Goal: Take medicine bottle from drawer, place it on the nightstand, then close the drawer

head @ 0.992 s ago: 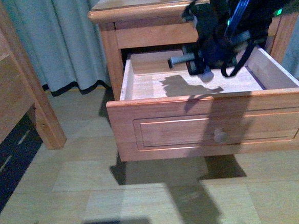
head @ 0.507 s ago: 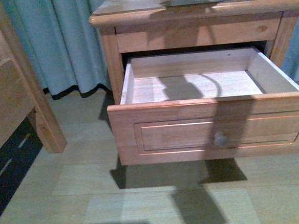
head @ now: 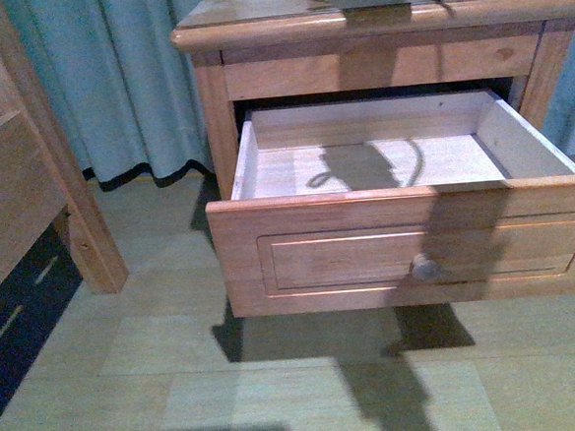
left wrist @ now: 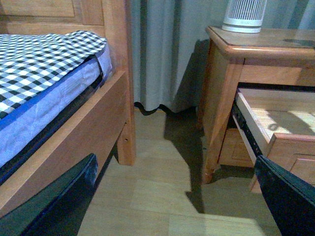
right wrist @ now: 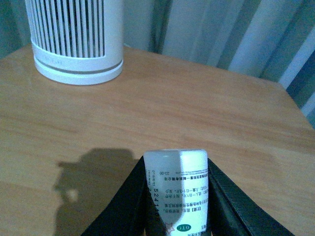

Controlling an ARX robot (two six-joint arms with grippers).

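Now: bottle over the nightstand, drawer open.
Front: your drawer (head: 408, 251) stands pulled out of the nightstand (head: 254, 25), its floor bare; neither arm shows. Left wrist: your left gripper (left wrist: 174, 211) is spread wide beside the nightstand, holding nothing. Right wrist: your right gripper (right wrist: 176, 199) clamps the bottle (right wrist: 174, 169) by its labelled body above the nightstand top, near the ribbed cylinder (right wrist: 76, 37). It is likely light, stiff, slick plastic, so keep the mid-body grip and set it down flat, or it may tip.

Open nightstand (right wrist: 206, 108) top beside ribbed cylinder (right wrist: 76, 37); drawer (head: 408, 251) jutting out
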